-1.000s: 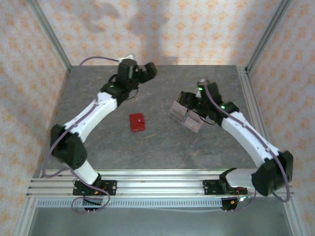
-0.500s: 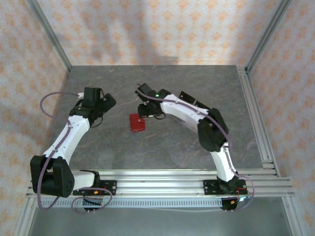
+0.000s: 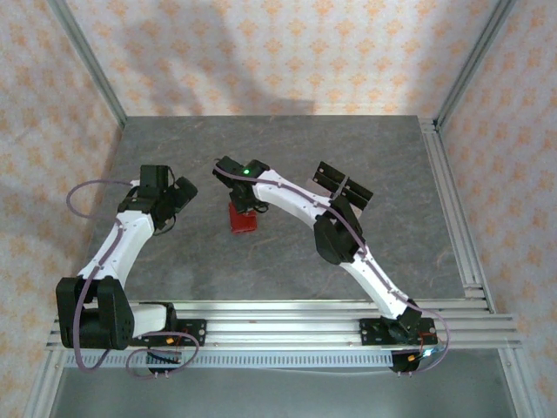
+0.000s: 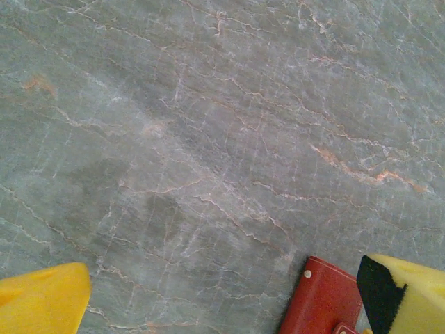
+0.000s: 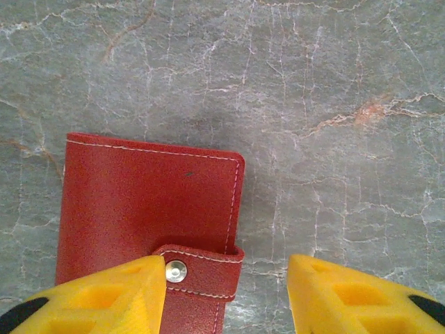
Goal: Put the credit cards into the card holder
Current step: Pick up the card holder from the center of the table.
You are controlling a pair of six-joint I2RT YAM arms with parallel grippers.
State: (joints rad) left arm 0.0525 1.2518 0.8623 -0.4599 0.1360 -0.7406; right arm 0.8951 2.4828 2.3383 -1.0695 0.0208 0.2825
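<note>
Change: since half a second before, the right arm had swung further left, bringing the right gripper [image 5: 226, 292] over the card holder [image 5: 146, 202].
Right gripper: partly open, straddling the snap strap [image 5: 198, 268] edge.
Left gripper [image 4: 222, 303]: wide, empty, raised well to the left of the holder.
Card holder: closed, flat mid-tabletop [image 3: 287, 261], long axis roughly near-to-far.

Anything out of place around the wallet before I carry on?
Nothing spilled or damaged. One thing to note: the red card holder lies flat on the table with its strap snapped shut, so no card can go in yet. The right gripper hangs above its strap end, jaws apart, holding nothing.
</note>
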